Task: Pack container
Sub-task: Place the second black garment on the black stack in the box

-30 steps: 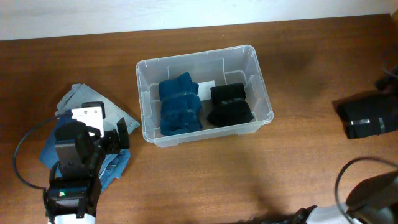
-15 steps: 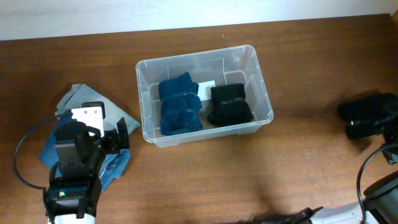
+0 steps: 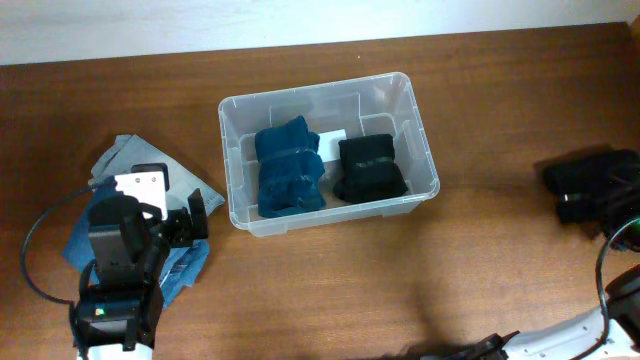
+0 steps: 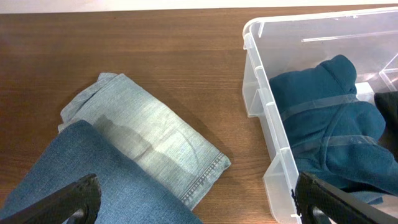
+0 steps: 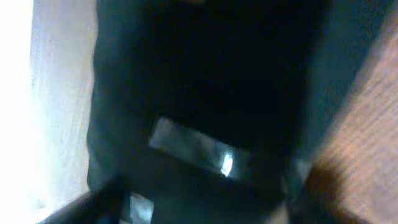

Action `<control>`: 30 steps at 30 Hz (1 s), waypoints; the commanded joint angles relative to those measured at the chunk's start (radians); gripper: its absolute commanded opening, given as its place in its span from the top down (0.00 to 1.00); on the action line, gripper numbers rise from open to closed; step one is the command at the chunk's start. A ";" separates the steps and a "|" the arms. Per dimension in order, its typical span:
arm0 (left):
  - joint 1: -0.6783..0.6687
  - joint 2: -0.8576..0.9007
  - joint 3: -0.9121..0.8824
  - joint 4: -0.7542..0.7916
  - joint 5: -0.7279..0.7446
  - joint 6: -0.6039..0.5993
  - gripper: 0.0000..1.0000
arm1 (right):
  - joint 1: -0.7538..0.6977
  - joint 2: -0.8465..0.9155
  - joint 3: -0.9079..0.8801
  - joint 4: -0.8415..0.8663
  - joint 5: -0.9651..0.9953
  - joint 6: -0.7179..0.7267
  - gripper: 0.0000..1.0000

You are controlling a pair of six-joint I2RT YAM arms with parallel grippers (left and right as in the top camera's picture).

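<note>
The clear plastic container (image 3: 425, 150) stands at the table's middle and holds a folded blue garment (image 3: 290, 168) and a black one (image 3: 370, 168). It also shows in the left wrist view (image 4: 261, 106), with the blue garment (image 4: 329, 124) inside. My left gripper (image 3: 195, 225) is open and empty, well above a stack of folded jeans (image 3: 125, 160), between a light pair (image 4: 149, 137) and a darker pair (image 4: 81, 174). My right gripper (image 3: 615, 205) is at the right edge on a black banded bundle (image 3: 585, 180). Its view is blurred, filled by that bundle (image 5: 199, 93), fingers apart.
The wall edge runs along the table's far side (image 3: 320, 30). Bare wood lies in front of the container (image 3: 380, 280). A black cable (image 3: 35, 240) loops beside the left arm.
My right arm has come down to the black bundle at the right edge and now partly covers it. The left arm and the container have not moved.
</note>
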 commanded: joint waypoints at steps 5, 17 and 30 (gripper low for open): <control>-0.004 0.002 0.020 0.003 -0.003 -0.006 0.01 | 0.068 0.066 -0.016 0.026 -0.097 0.054 0.93; -0.004 0.002 0.020 0.003 -0.003 -0.006 0.01 | 0.154 -0.196 0.145 -0.189 -0.246 -0.020 0.96; -0.004 0.002 0.020 0.003 -0.003 -0.006 0.01 | 0.726 -0.530 0.363 -0.491 -0.191 -0.300 0.96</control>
